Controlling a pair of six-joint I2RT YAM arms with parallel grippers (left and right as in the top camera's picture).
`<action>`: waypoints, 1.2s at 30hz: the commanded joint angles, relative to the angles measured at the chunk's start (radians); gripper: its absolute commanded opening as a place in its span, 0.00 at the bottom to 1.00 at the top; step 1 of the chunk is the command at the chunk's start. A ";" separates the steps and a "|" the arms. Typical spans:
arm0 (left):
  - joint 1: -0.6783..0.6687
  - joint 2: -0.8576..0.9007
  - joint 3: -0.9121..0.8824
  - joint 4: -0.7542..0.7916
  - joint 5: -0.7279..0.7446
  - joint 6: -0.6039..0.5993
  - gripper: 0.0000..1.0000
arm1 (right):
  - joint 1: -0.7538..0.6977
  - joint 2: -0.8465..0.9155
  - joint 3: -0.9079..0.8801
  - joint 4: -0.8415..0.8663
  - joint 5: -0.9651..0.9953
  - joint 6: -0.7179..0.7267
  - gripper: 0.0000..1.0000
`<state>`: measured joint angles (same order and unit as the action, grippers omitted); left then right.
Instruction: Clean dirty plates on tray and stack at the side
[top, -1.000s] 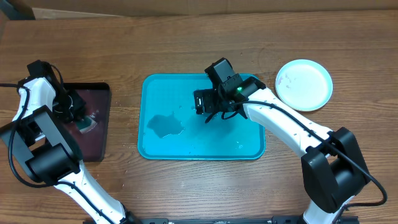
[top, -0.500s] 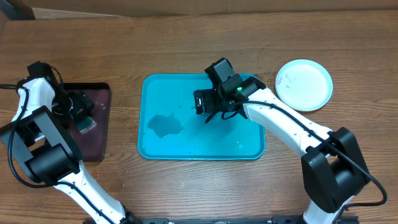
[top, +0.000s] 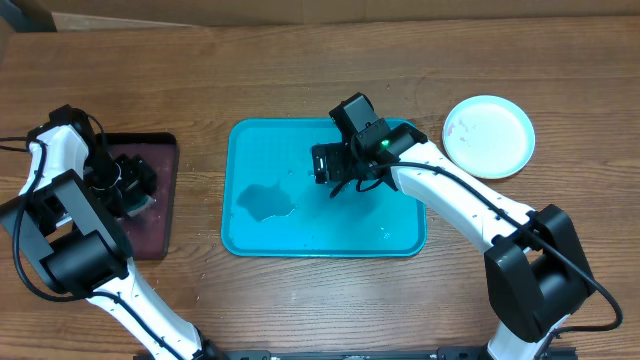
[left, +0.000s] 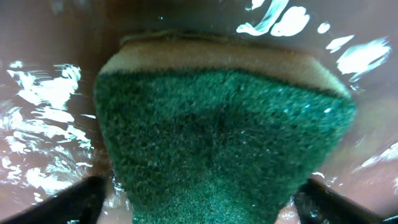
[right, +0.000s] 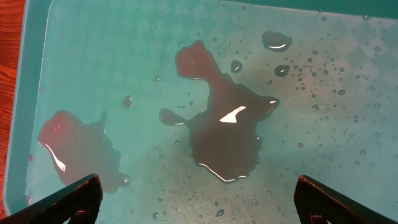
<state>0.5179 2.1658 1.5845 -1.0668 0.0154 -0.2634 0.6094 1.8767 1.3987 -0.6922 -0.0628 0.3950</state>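
- table (top: 300, 60): wood, brown, visible grain, low sheen.
- tray (top: 330, 225): turquoise plastic, smooth. The right wrist view shows a faint chequered embossing on the floor. Wet, with scattered droplets.
- puddles (right: 227, 134): glossy, with bright glints.
- sponge (left: 217, 143): green scouring face is coarse, fibrous and matt. A tan foam layer with finer pores runs along the far edge.
- dark maroon tray (top: 160, 225): glossy, wet, strong white highlights.
- plate (top: 489, 136): white centre, smooth, slight sheen; material cannot be told.
- arm shells (top: 450, 200): white, smooth, plastic-looking; joints black.
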 joint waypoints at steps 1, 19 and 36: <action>-0.001 0.013 -0.007 -0.006 0.011 -0.006 1.00 | -0.003 -0.018 -0.006 0.009 0.010 -0.002 1.00; 0.001 0.013 0.034 -0.044 0.008 -0.006 0.93 | -0.003 -0.018 -0.006 0.006 0.010 -0.002 1.00; 0.013 0.001 0.227 -0.183 0.042 0.013 1.00 | -0.003 -0.018 -0.006 0.011 0.010 -0.001 1.00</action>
<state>0.5198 2.1662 1.7119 -1.2247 0.0299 -0.2611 0.6094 1.8767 1.3987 -0.6907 -0.0628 0.3950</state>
